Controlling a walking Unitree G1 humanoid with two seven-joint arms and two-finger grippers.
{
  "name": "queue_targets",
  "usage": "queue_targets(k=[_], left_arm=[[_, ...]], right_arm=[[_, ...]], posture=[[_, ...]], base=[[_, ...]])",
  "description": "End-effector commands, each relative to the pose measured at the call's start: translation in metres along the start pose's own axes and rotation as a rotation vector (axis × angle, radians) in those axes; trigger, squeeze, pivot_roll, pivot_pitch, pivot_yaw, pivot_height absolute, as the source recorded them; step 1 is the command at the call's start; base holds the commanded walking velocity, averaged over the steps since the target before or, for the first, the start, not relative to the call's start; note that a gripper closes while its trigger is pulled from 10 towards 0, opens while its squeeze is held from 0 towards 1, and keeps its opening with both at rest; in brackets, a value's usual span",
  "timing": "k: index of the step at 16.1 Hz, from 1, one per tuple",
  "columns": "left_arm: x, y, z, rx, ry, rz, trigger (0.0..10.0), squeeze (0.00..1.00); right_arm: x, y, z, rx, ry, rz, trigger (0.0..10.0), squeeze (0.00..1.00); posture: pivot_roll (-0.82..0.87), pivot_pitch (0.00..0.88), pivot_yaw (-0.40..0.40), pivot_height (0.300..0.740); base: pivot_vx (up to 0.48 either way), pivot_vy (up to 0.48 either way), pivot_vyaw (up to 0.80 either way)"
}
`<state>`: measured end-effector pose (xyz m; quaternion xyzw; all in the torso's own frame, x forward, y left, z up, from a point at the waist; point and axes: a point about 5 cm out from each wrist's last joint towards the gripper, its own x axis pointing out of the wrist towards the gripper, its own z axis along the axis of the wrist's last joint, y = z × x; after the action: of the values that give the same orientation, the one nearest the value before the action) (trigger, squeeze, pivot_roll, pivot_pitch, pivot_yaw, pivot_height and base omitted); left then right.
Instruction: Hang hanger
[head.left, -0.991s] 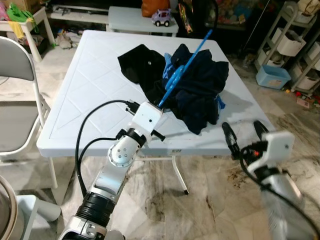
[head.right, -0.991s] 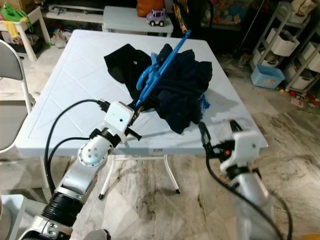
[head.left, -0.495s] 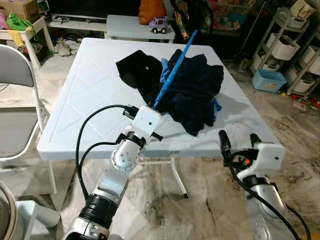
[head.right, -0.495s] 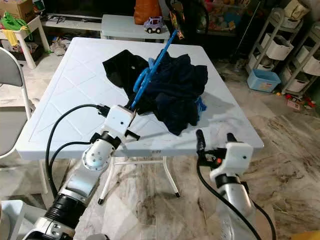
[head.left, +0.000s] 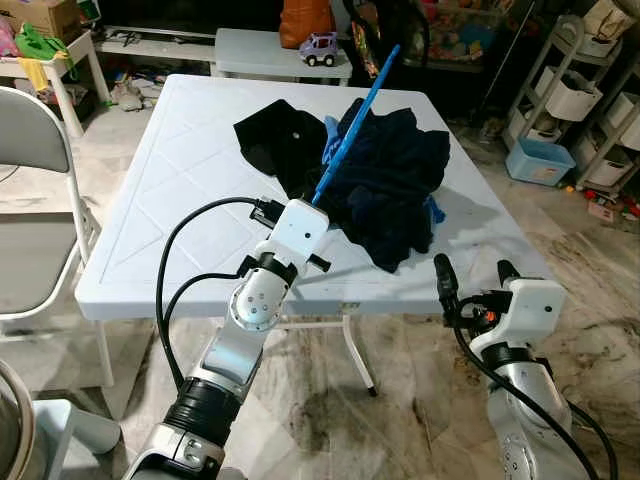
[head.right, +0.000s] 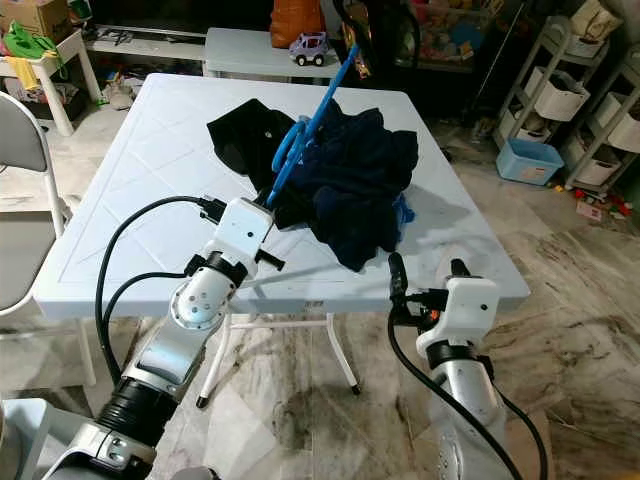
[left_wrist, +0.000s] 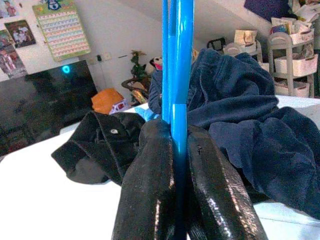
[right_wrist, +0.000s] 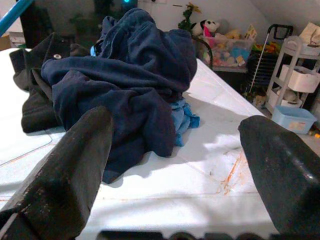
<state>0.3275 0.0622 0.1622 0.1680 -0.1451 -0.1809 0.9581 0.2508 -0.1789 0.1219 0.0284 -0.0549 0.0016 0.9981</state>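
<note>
Nearest me, my right gripper (head.left: 470, 278) sits just off the near right edge of the white table (head.left: 170, 200), its two black fingers (right_wrist: 65, 170) spread wide with nothing between them, pointed toward the clothes. My left gripper (head.right: 268, 200) is over the tabletop near the front middle, and in the left wrist view its fingers (left_wrist: 150, 185) are pinched tight on the hanger (head.left: 352, 128), one on each side of the blue bar. The hanger is bright blue plastic, thin and straight along the part I can see, with curved blue loops showing partway up. Its long axis runs from my left gripper up and away, leaning toward the far right of the table, with the free end raised above the pile and pointing at the dark clutter behind the table. It is held clear of a heap of navy clothes (head.left: 400, 185) on the middle right of the table. A black garment (head.left: 275, 140) lies flat just left of the heap, touching it. Beyond the table stands a low white bench with a toy car (head.left: 324, 47) on it.
</note>
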Motion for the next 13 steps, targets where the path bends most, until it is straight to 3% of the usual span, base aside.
queue_targets(k=[1, 11, 13], left_arm=[[0.001, -0.002, 0.004, 0.0, -0.01, 0.002, 10.0, 0.0], [0.003, -0.005, 0.002, 0.005, 0.002, -0.023, 10.0, 0.0], [0.004, -0.007, -0.002, -0.026, 0.024, -0.041, 10.0, 0.0]], right_arm=[[0.001, -0.002, 0.0, -0.008, 0.006, -0.004, 10.0, 0.0], [0.001, -0.01, -0.001, -0.005, -0.001, -0.069, 10.0, 0.0], [0.0, -0.013, -0.002, -0.003, -0.002, -0.09, 10.0, 0.0]], posture=[[0.19, 0.009, -0.15, 0.74], [0.19, 0.0, -0.125, 0.74], [0.18, 0.0, -0.115, 0.74]], base=[[-0.326, 0.0, 0.0], [-0.343, 0.0, 0.0], [-0.161, 0.0, 0.0]])
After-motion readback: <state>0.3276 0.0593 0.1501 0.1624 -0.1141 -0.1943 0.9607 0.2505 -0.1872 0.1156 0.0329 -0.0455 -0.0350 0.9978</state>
